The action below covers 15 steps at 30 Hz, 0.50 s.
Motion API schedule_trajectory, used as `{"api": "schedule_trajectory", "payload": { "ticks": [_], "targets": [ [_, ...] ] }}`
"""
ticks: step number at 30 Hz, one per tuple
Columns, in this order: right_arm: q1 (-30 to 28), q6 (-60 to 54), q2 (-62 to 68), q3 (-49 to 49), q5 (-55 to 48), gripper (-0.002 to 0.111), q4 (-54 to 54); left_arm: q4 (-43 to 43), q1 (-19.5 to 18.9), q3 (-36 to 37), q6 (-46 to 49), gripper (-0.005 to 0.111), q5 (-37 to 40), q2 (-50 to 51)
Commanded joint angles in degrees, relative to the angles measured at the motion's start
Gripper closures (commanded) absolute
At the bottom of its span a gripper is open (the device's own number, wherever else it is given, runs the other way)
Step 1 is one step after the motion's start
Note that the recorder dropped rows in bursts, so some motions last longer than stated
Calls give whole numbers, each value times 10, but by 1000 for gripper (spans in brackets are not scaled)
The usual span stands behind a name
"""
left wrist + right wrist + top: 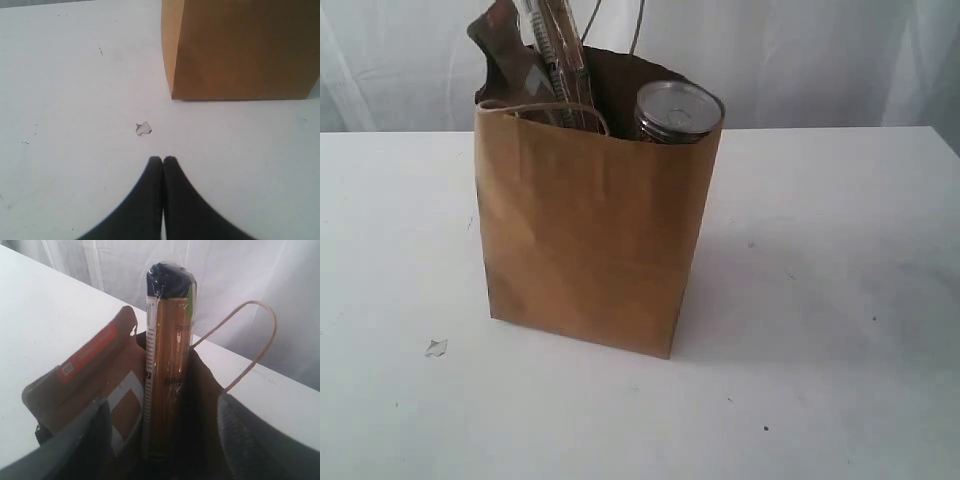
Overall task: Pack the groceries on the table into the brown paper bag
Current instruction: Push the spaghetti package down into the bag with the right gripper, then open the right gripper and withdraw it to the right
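The brown paper bag (585, 240) stands upright in the middle of the white table (840, 300). From its mouth stick up the spaghetti packet (555, 50), the brown orange-labelled pouch (505, 50) and a can with a shiny round lid (678, 110). The other groceries are hidden. Neither gripper shows in the exterior view. My left gripper (163, 159) is shut and empty over bare table, a short way from the bag's base (240, 50). My right gripper (162, 402) is open above the bag's mouth, the pouch (90, 375) and the spaghetti packet (170, 355) beyond the fingertips and untouched.
A small torn scrap (436, 347) lies on the table left of the bag; it also shows as a scrap (143, 128) just ahead of the left fingertips. A paper-cord handle (255, 345) loops up beyond the right gripper. A white curtain hangs behind the table.
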<state>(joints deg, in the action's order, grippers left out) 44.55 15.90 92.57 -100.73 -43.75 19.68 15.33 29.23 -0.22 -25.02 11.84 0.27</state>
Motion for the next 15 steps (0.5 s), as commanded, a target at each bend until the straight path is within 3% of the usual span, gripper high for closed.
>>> {"api": "schedule_trajectory", "payload": {
  "ticks": [1,9,15],
  "targets": [
    [1,-6,-6,2,-1,50,1,2,1,2,-5,106,3,-3],
    [1,-6,-26,2,-10,50,-3,2,1,2,-5,106,3,-3],
    [1,-14,-37,2,-39,60,-3,2,1,2,-5,106,3,-3]
  ]
}}
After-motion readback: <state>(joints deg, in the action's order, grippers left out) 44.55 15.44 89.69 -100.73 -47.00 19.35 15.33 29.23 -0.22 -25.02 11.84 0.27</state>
